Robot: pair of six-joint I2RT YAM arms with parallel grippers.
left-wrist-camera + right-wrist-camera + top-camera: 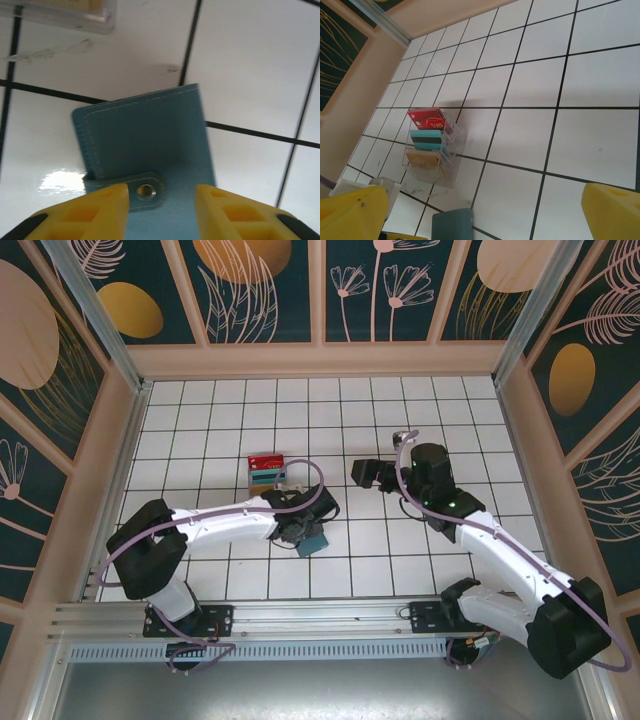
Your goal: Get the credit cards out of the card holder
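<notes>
The card holder point(150, 135), a slate-blue wallet, lies folded shut on the white tiles, its strap fastened by a metal snap point(146, 191). My left gripper point(162, 200) hangs low over it, open. Its yellow fingers straddle the strap end and the left finger sits right by the tab. From above, the card holder point(312, 541) peeks out under the left gripper point(297, 532). The credit cards, red point(426, 119), teal point(426, 139) and tan point(422, 160), stand in a clear rack point(266, 471) just beyond. My right gripper point(358, 472) hovers wide open to the right, holding nothing.
The clear rack's corner point(65, 12) sits about one tile beyond the card holder. Tan walls point(320, 360) enclose the tiled floor on three sides. Bare tiles stretch behind and to the right of the rack.
</notes>
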